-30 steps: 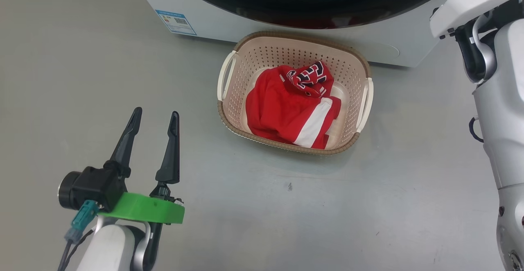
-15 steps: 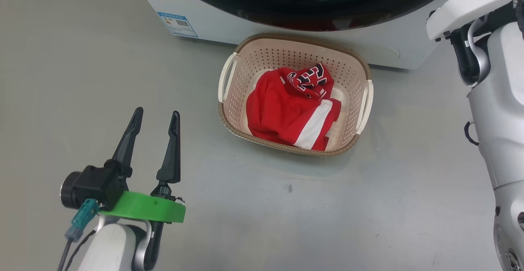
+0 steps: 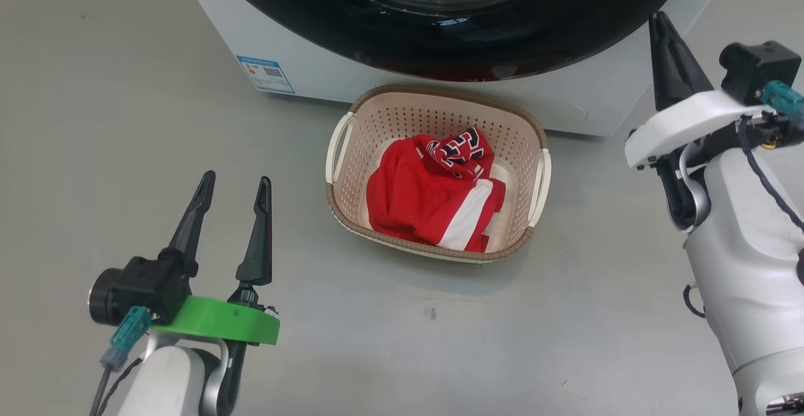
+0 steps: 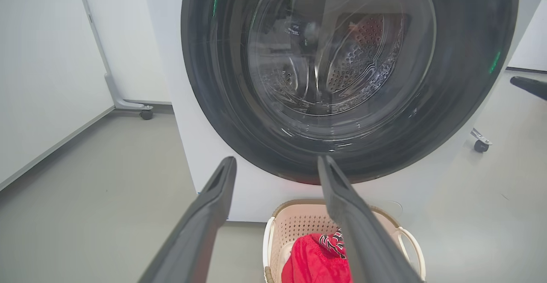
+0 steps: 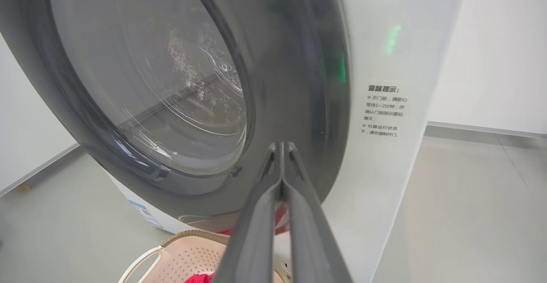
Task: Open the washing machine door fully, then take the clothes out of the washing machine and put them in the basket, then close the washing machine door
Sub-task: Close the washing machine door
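Note:
The cream basket [image 3: 440, 93] stands on the floor before the white washing machine [image 3: 314, 70]. Red clothes [image 3: 421, 202] with a white stripe and dark lettering lie inside it. The glossy black washing machine door [image 3: 440, 32] lies against the machine's front, and the steel drum shows through its glass [image 4: 333, 60]. My left gripper [image 3: 237, 178] hangs open and empty, left of the basket. At the machine's right corner my right gripper [image 3: 658, 23] is shut on nothing, its tips [image 5: 280, 146] close to the door's rim [image 5: 299, 103].
A blue label sticker [image 3: 265, 73] marks the machine's lower left front, and a printed notice [image 5: 382, 110] its right side. White walls [image 4: 42, 60] flank the machine. A castor [image 4: 146, 114] and a second castor [image 4: 481, 145] stand on the grey floor [image 3: 94, 120] behind.
The head camera has tilted, sliding the whole picture down. My right arm has drawn back from the door, so its shut fingers now show. The left gripper has kept still.

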### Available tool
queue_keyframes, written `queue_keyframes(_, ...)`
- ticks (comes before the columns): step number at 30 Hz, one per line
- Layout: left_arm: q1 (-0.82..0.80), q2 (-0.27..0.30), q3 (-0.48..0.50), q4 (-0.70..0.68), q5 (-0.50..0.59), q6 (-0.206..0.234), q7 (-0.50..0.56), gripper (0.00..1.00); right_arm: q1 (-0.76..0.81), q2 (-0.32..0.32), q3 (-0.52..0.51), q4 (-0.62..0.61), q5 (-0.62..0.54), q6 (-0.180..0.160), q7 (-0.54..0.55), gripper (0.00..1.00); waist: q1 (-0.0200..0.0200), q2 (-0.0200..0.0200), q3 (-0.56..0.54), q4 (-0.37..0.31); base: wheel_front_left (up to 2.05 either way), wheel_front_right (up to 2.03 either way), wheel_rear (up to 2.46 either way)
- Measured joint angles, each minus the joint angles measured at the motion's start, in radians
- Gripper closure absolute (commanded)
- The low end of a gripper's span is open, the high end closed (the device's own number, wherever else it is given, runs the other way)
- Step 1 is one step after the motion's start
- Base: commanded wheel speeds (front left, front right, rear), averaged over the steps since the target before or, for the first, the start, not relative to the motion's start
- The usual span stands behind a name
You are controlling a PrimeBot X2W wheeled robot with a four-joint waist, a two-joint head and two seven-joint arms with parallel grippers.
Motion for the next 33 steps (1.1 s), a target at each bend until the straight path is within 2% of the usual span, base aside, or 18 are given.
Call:
queue_keyframes(6, 0.007, 0.002, 0.007, 0.006, 0.022, -0.007, 0.0, 0.0, 0.089, 0.001, -0.003, -0.03, 0.001, 0.0, -0.008, 0.99, 0.0, 0.0, -0.045, -0.02, 0.0, 0.0, 0.0)
queue_keyframes(8, 0.016, 0.005, 0.008, 0.009, 0.026, -0.009, 0.0, 0.0, 0.12, 0.007, -0.003, -0.042, 0.002, 0.0, -0.009, 0.64, 0.0, 0.0, -0.06, -0.029, 0.0, 0.0, 0.0)
queue_keyframes(10, 0.028, 0.007, 0.007, 0.018, 0.026, -0.016, 0.0, 0.0, 0.154, 0.013, -0.007, -0.051, 0.002, 0.0, -0.009, 0.0, 0.0, 0.0, -0.076, -0.038, 0.0, 0.0, 0.0)
queue_keyframes(17, 0.059, 0.02, 0.006, 0.036, 0.033, -0.018, 0.0, 0.0, 0.244, 0.03, -0.037, -0.141, 0.002, -0.003, -0.009, 0.0, 0.0, 0.0, -0.133, -0.072, 0.0, 0.0, 0.0)
queue_keyframes(23, 0.093, 0.028, 0.005, 0.048, 0.033, -0.024, 0.0, 0.0, 0.357, 0.036, -0.06, -0.198, -0.002, -0.034, -0.009, 0.0, 0.0, 0.0, -0.184, -0.102, 0.0, 0.0, 0.0)
queue_keyframes(33, 0.147, 0.034, 0.005, 0.065, 0.033, -0.027, 0.0, 0.0, 0.539, 0.063, -0.064, -0.285, -0.019, -0.054, -0.009, 0.0, 0.0, 0.0, -0.256, -0.156, 0.0, 0.0, 0.0)
